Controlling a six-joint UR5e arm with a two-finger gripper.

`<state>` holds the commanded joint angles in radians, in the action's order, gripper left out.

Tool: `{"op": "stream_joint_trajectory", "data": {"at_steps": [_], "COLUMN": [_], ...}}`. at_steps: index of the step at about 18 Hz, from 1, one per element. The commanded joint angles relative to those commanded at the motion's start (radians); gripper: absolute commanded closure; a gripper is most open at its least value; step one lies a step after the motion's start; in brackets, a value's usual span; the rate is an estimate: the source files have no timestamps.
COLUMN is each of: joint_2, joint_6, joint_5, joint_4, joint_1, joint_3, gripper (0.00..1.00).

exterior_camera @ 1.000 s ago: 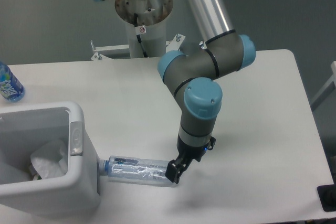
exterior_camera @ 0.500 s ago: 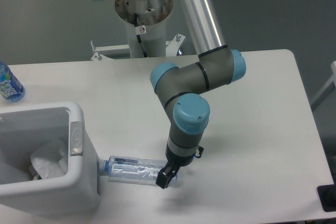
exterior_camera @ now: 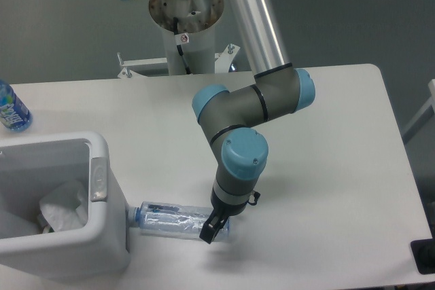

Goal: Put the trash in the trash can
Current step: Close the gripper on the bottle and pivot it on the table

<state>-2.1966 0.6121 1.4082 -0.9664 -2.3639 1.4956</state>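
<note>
A crushed clear plastic bottle [exterior_camera: 170,221] with a bluish cap lies on its side on the table, cap end touching the right wall of the trash can [exterior_camera: 102,236]. My gripper [exterior_camera: 211,229] is down at the bottle's right end, its dark fingers over the bottle; how far apart they stand cannot be made out. Inside the white trash can lies a crumpled white paper packet [exterior_camera: 64,207].
An upright bottle with a blue label [exterior_camera: 11,110] stands at the table's far left edge. The arm's base column [exterior_camera: 185,25] rises behind the table. A dark object [exterior_camera: 425,257] sits at the table's front right corner.
The arm has swung left, and the gripper has slid from the bottle's right tip a little leftward along it. The bottle has not moved.
</note>
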Motion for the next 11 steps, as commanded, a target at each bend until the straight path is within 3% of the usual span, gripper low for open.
{"op": "stream_joint_trajectory", "data": {"at_steps": [11], "joint_2": [-0.031], "joint_6": [0.006], "joint_5": [-0.003], "joint_4": [0.000], "joint_1": [0.003], "joint_3": [-0.008], "gripper": [0.00]}}
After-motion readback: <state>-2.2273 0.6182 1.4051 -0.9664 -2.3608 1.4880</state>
